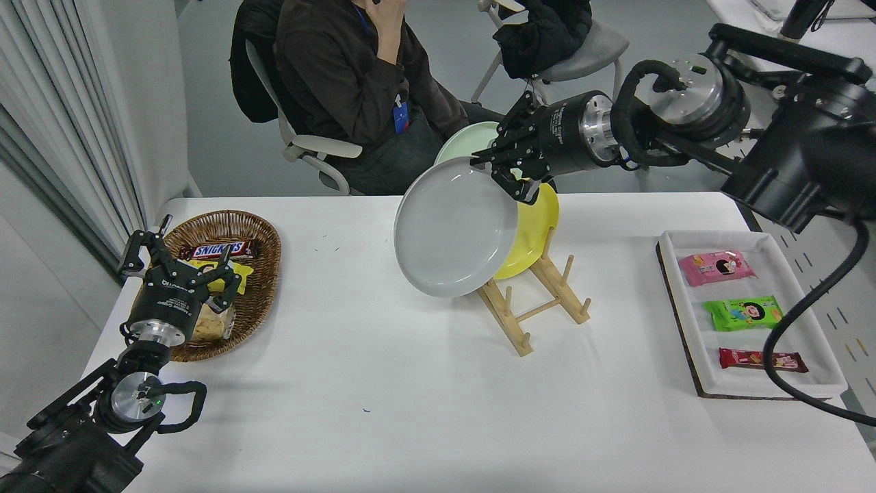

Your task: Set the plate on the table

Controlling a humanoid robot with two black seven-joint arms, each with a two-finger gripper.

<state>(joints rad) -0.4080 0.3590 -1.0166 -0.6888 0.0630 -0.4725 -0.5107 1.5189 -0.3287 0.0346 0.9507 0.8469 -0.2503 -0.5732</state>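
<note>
My right gripper (498,166) is shut on the upper right rim of the pale grey plate (453,229). The plate hangs tilted in the air, its face towards me, in front of the wooden rack (530,301) and above the white table (383,383). A yellow plate (534,229) and a mint-green plate (465,142) stand in the rack behind it. My left gripper (179,257) is parked at the lower left, over the wicker basket, its fingers spread open and holding nothing.
A wicker basket (263,236) with snacks sits at the left. A white tray (814,380) with three snack packets lies at the right edge. A person (356,75) sits at the far side, with a chair and dark jacket (547,31) beside them.
</note>
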